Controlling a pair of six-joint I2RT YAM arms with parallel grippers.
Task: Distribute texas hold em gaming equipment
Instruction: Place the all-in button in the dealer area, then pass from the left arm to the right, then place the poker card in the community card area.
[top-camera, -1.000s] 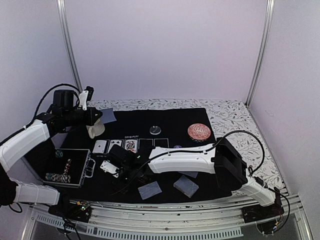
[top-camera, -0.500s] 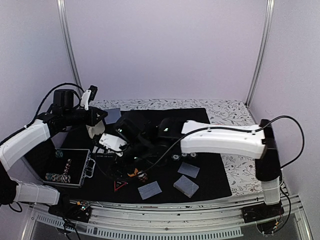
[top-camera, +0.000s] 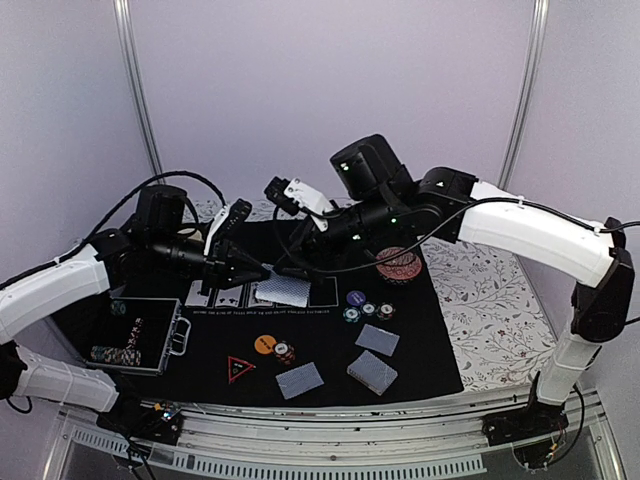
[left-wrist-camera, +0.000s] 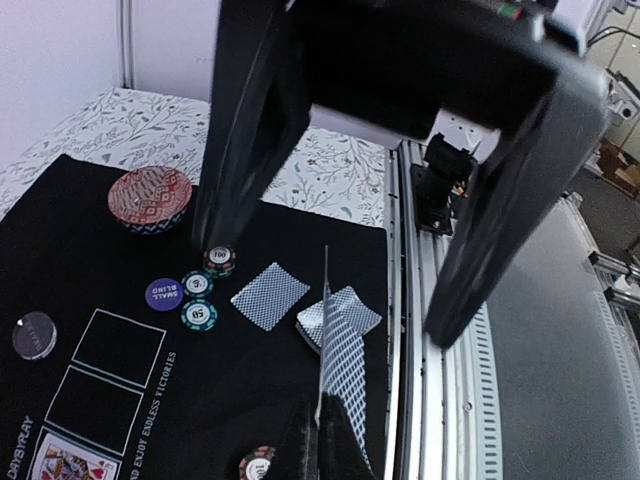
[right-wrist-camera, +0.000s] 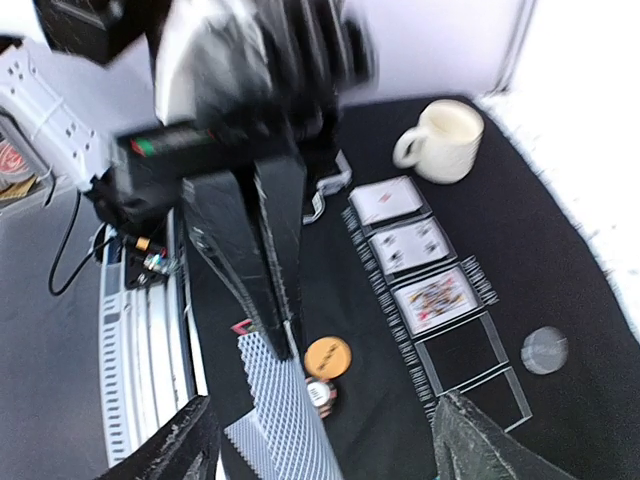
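Left gripper (left-wrist-camera: 322, 430): closed tight on the edge of one playing card (left-wrist-camera: 340, 365) with a blue-grey patterned back, held upright and edge-on above the black mat (top-camera: 420, 340).

Right gripper (right-wrist-camera: 330, 440): jaws spread wide, nothing held. One finger on either side of the held card, touching neither face as far as can be seen.

Below, on the mat: orange disc (top-camera: 264, 343), with a small striped chip (top-camera: 284, 352) against its right side. Red-edged black triangle marker (top-camera: 239, 368) left of these, near the front edge.

To the right: purple disc (top-camera: 355, 298), with three striped chips (top-camera: 368, 312) just beside it. Front face-down card (top-camera: 300, 380), second face-down card (top-camera: 377, 340), and a small face-down stack (top-camera: 371, 372) between and right of them.

Further back: three face-up cards (right-wrist-camera: 412, 245) in a row of printed boxes. Cream mug (right-wrist-camera: 445, 140) beyond the row's end. Dark round disc (left-wrist-camera: 36, 335) near the empty boxes. Red patterned bowl (top-camera: 398, 263) at the right rear of the mat.

Far left: open chip case (top-camera: 135, 335), chips inside.
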